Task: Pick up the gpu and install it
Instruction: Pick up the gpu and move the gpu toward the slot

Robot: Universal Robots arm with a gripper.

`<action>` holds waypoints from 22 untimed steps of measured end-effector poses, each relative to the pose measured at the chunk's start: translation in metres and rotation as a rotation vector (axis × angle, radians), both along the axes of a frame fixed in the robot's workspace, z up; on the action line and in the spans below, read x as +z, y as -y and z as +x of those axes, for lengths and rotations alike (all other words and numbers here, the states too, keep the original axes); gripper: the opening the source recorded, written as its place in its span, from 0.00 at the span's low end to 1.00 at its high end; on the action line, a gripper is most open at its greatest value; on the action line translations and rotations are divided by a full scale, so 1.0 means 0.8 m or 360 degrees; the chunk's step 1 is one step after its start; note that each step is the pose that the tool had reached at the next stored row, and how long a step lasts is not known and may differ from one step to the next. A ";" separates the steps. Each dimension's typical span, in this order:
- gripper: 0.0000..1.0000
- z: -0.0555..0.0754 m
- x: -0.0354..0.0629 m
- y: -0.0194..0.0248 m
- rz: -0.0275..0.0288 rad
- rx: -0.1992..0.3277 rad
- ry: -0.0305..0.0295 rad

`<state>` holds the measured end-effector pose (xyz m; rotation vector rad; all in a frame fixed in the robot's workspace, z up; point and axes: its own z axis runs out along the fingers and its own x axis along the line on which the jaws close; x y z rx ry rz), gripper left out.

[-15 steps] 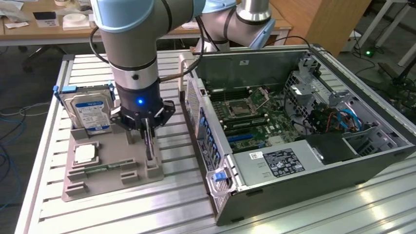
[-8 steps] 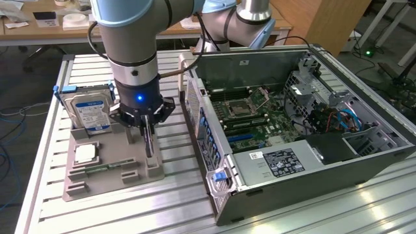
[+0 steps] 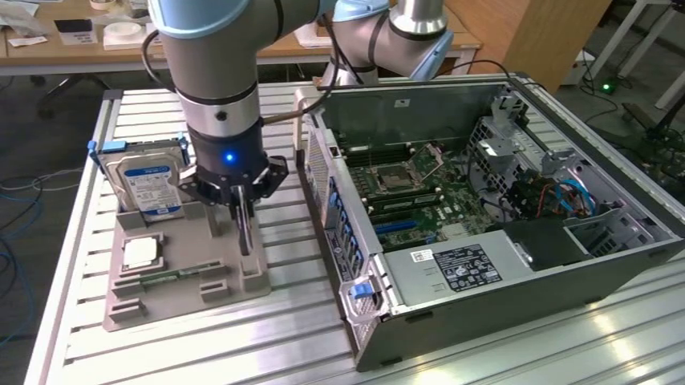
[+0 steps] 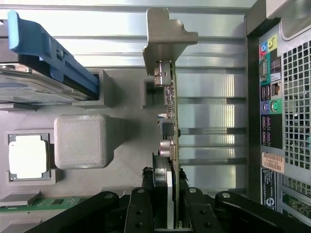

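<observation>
Over the grey tray, claw (image 3: 242,212): closed on the graphics card, one finger (image 4: 141,206) against each face, near the top edge.
Graphics card (image 3: 246,239): upright and edge-on, lifted out of its slot of the tray; the metal bracket (image 4: 167,39) is at the end away from the grip.
Tray (image 3: 192,241): on the slatted table (image 3: 289,337), beside the open computer case (image 3: 332,192).
Neighbours: hard drive (image 3: 150,180) standing, processor chip (image 3: 141,254) lying flat; both apart from the card.
Step in hand: pick-up. It is judged best done as a straight vertical pull with the card kept upright, so the lower edge clears the slot posts.
Risk: the grip sits toward one end, so the card may swing.
</observation>
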<state>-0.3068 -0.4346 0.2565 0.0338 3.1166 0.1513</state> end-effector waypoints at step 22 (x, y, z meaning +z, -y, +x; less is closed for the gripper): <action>0.28 0.000 0.033 0.0000 0.00265 0.0000 -0.00001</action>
